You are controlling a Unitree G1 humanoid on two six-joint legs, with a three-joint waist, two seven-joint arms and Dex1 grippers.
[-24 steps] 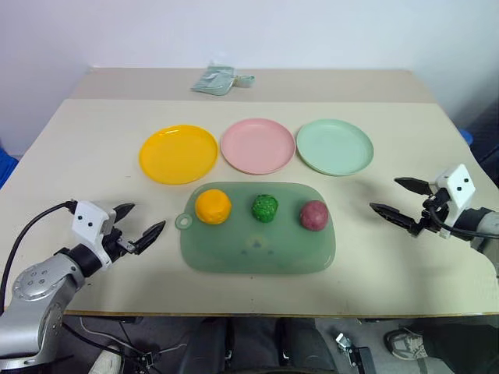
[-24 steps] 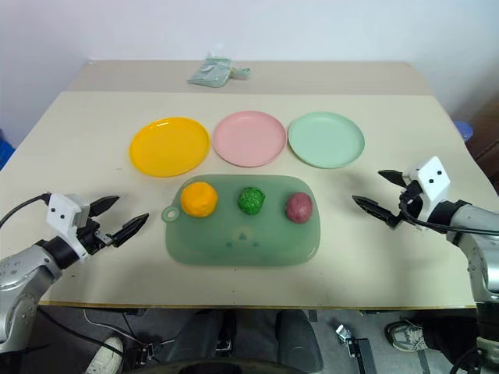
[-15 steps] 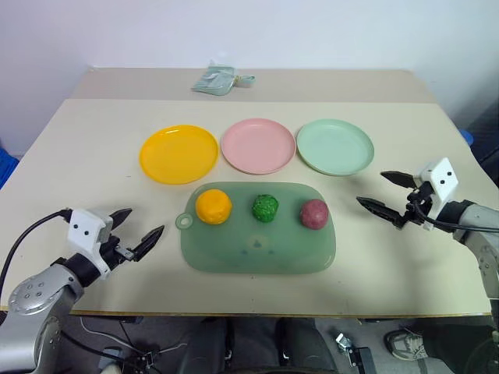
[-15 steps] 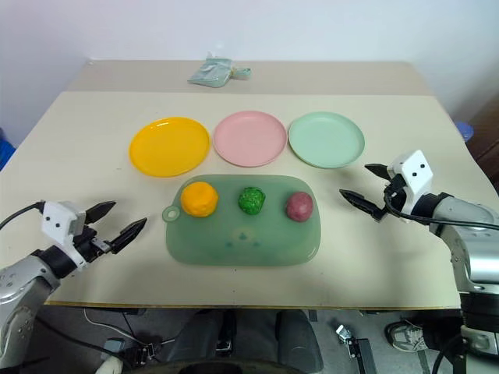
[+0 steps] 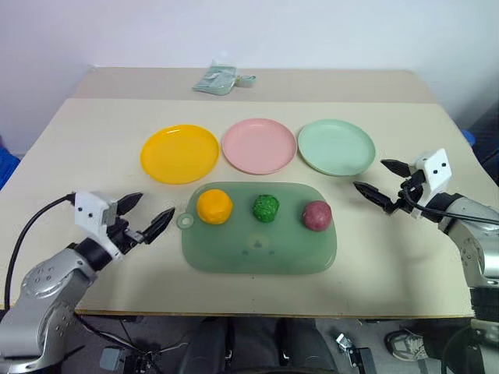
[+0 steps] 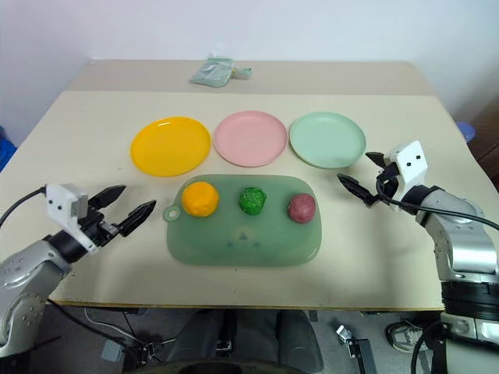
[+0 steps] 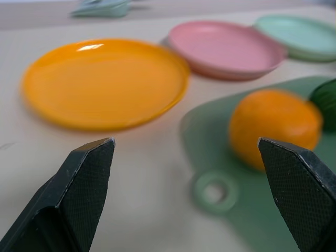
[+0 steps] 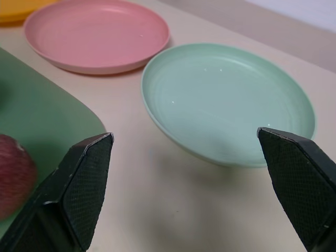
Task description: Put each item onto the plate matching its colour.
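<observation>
You've got a beige matte table (image 5: 93, 125) under everything. The landmark is the translucent green tray (image 5: 257, 249), a rounded rectangle with a small tab hole on its left edge, lying flat near the table's front edge.

Behind the tray sit three round shallow plastic plates in a row, smooth and glossy: yellow plate (image 5: 179, 153) behind the tray's left end, pink plate (image 5: 259, 145) behind its middle, mint green plate (image 5: 336, 146) behind its right end. All three are bare and apart from the tray.

On the tray, along its back edge: smooth orange-yellow ball (image 5: 214, 207) at left, bumpy dark green ball (image 5: 265, 208) in the middle, dull maroon-red ball (image 5: 316, 216) at right. They're apart from each other, none on a plate.

Far behind the tray, at the table's back, lies a crumpled pale green packet (image 5: 219, 79).

Your left gripper (image 5: 149, 216) hovers left of the tray, near the tab hole, black fingers spread wide, holding nothing. Your right gripper (image 5: 380, 181) hovers right of the tray, just in front of the mint green plate, fingers likewise spread wide, empty and touching nothing.
</observation>
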